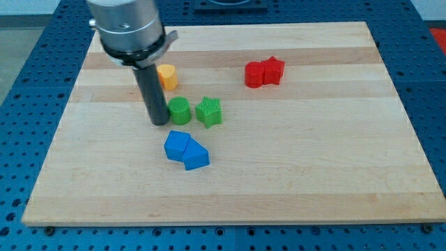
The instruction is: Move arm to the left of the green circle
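Green circle (180,110) at mid-worktop, tip (159,123) planted just beside it on the view's left, touching or a hair apart; cannot tell which. Pale wooden worktop (334,174) otherwise sparsely set.

Likely hazard: any further drift toward the view's right nudges the green circle into the green star-like block (209,111) just beyond it, shunting both out of place. Second risk: a swing toward the view's top clips the yellow block (166,76), standing near and above the green circle, partly hidden behind the rod. Blue blocks (186,150), below the green circle, exposed to a downward slide. Red blocks (265,72), well apart to the upper right of the green circle, out of harm.

Rod upright, dark, hanging from a broad grey collar above and left of the green circle. No pincer fitted; nothing held, only a bare rod end resting at worktop height.
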